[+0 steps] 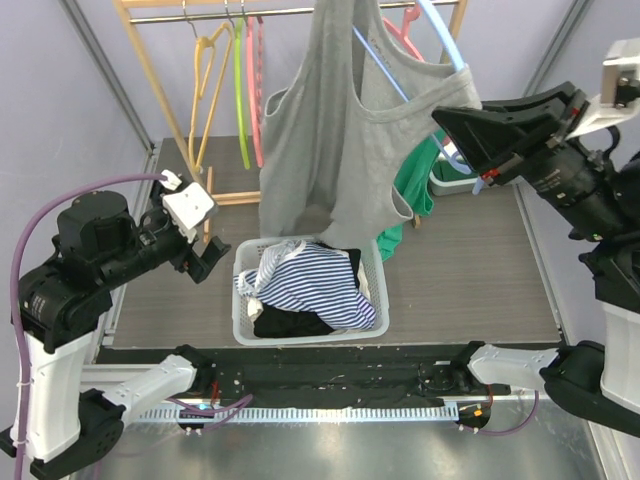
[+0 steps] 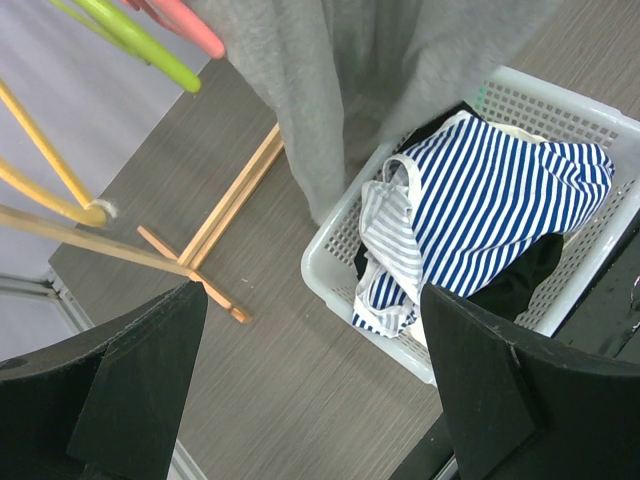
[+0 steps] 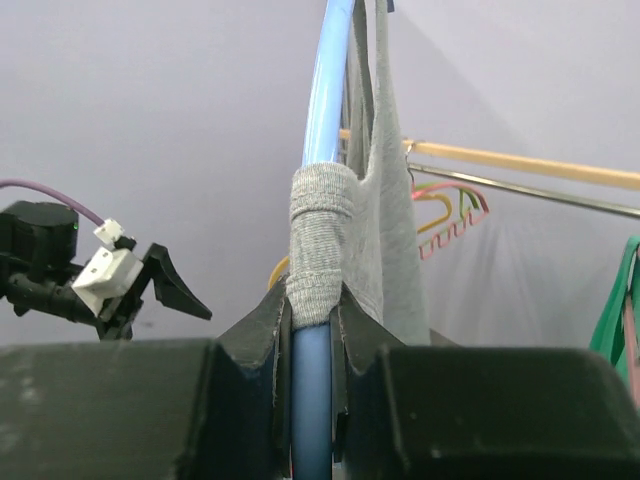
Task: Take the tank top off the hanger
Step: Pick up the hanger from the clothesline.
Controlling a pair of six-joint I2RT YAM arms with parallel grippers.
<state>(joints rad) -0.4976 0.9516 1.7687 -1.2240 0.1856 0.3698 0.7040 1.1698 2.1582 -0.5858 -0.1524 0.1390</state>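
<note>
Grip comes first: my right fingers (image 3: 275, 325) are clamped on the blue hanger (image 3: 325, 90), and the wrist view shows one strap (image 3: 318, 240) of the grey tank top (image 1: 330, 150) bunched around the hanger just above the clamp. The top hangs from upper centre of the overhead frame, its hem reaching down toward the white basket (image 1: 240, 320). My left fingers (image 1: 205, 255) stand wide apart and empty at lower left, beside the basket. I judge the best way is to hold the hanger steady, bring the left up near that strap, pinch cloth only, and draw it off the hanger's end rather than tug downward. In the way are the striped shirt (image 1: 315, 285) heaped in the basket, the yellow (image 1: 205, 60), green (image 1: 240, 100) and pink hangers (image 1: 256, 100) at upper left, and a green garment (image 1: 415, 185) behind, right of centre.
</note>
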